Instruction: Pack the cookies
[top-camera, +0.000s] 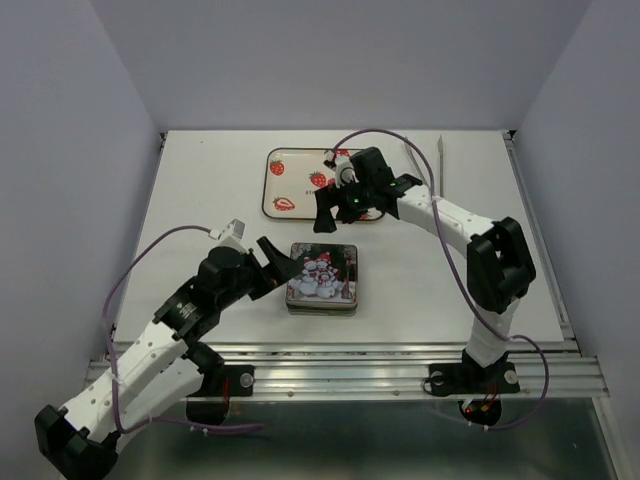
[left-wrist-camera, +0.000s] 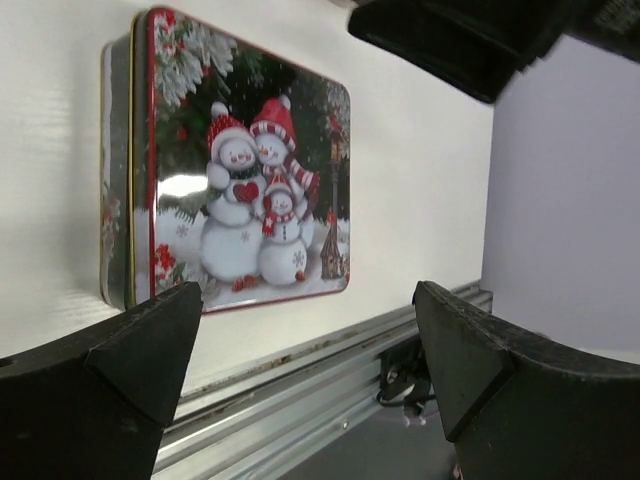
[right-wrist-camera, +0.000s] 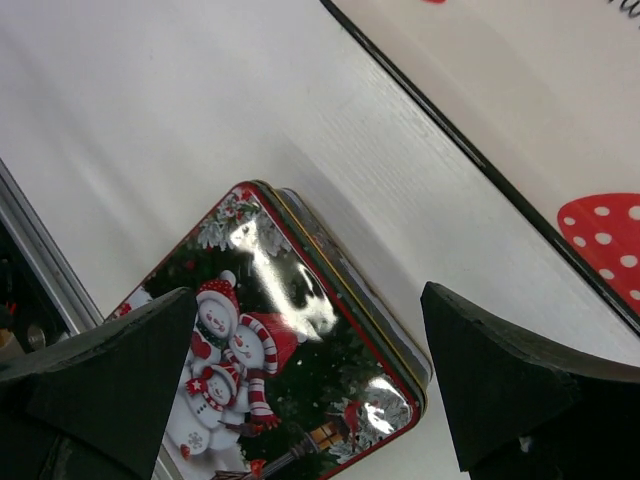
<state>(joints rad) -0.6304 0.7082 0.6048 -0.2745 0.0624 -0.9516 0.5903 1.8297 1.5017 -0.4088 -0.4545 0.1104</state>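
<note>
Strawberry tray (top-camera: 293, 183) (right side) partly behind right gripper (top-camera: 337, 213)

The top camera looks down over the whole table (top-camera: 220, 180) from above its near edge. Both wrist cameras sit close (the right one looking from farther back), sharing the snowman tin (left-wrist-camera: 250, 170).
</note>
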